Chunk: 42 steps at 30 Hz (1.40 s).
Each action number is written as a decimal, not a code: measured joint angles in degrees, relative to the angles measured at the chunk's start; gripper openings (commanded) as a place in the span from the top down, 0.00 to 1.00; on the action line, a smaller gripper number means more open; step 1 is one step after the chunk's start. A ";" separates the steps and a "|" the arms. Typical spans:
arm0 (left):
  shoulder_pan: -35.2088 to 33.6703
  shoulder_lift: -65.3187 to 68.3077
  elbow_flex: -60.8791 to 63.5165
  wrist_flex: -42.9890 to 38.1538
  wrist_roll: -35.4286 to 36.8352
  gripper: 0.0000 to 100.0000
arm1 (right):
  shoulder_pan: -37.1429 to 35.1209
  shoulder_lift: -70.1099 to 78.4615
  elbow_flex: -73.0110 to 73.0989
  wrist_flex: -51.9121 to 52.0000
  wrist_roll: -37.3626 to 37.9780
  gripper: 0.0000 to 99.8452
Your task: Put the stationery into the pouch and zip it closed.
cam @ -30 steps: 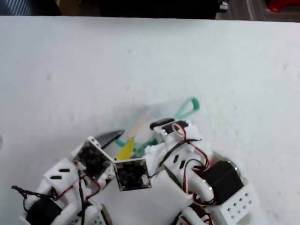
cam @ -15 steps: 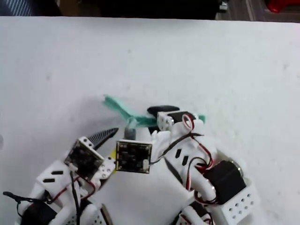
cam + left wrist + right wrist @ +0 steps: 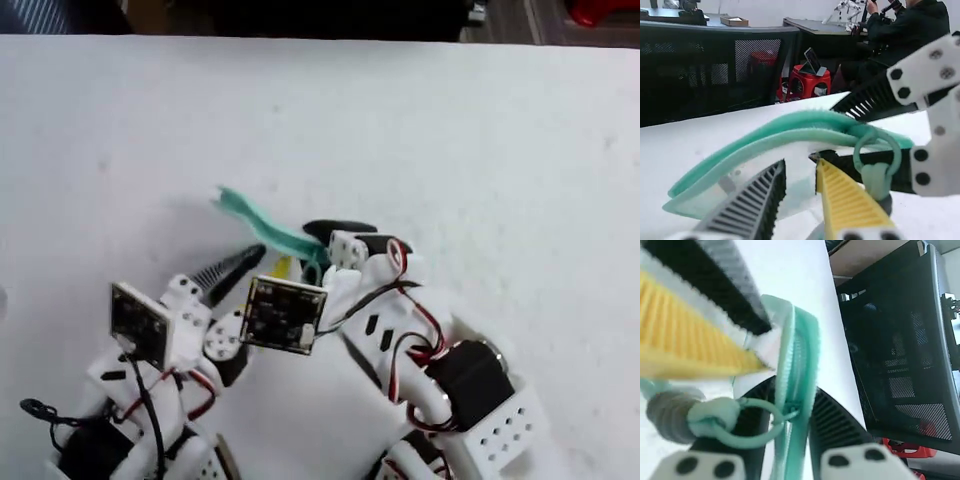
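Right gripper [image 3: 794, 407] is being held closed on the teal, fuzzy-edged soft fabric pouch [image 3: 801, 340]. In the right wrist view its two black ribbed fingers [image 3: 835, 415] are being pressed against either side of the pouch's edge. A teal knotted cord loop [image 3: 710, 412] from the zip is being seen just beside those fingers, with a small grey bead [image 3: 667, 410] at its knotted end.

From the high view, the pouch [image 3: 262, 225] is being shown as a narrow teal strip over the white table [image 3: 450, 130]. One end is being gripped by the right gripper [image 3: 325, 240], and the other end is pointing away from both arms. Whether the strip is touching the table cannot be told.

Left gripper [image 3: 799, 167] is being held partly open: a gap is being shown between its grey ribbed finger [image 3: 757, 200] and its yellow ribbed finger [image 3: 845, 200]. Both tips are being shown just beside the pouch [image 3: 765, 134], at its paler, thinner body below the fuzzy teal rim. Pale material is being seen in the gap; contact cannot be told. In the high view the left gripper [image 3: 258, 263] is being shown just beside the right gripper, near the pouch's held end. In the left wrist view the cord loop [image 3: 875, 180] is being seen in front of the right gripper's black finger.
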 measured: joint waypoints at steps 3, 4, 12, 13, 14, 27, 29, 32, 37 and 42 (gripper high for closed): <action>0.18 0.00 0.00 1.67 -1.14 0.87 | 0.09 0.00 0.00 0.00 -0.18 0.98; -0.88 0.00 0.00 1.76 -2.37 0.87 | 0.09 0.00 0.00 0.00 -0.18 0.98; -13.36 0.00 -9.05 12.75 -19.34 0.72 | 2.99 -6.24 0.00 0.00 -0.18 0.98; -13.63 0.00 -10.11 14.77 -21.45 0.72 | 3.60 -6.86 0.00 0.18 -0.18 0.98; -13.71 0.00 -10.73 16.09 -23.38 0.72 | 4.04 -7.30 0.00 0.70 0.09 0.98; -10.20 0.00 -8.79 15.21 -36.75 0.71 | -5.54 -8.18 -11.87 18.55 10.37 0.98; -6.68 0.00 -8.09 15.21 -37.45 0.71 | -6.07 -8.18 -14.24 20.13 11.87 0.98; -2.46 0.00 -7.82 15.21 -37.71 0.71 | -9.58 -8.26 -16.88 23.12 13.71 0.98; -0.70 -0.09 -7.82 13.63 -36.31 0.71 | -15.65 -8.00 -20.13 29.98 17.14 0.98; 0.53 -0.09 -7.47 13.01 -35.87 0.71 | -18.46 -7.74 -21.89 33.58 20.04 0.98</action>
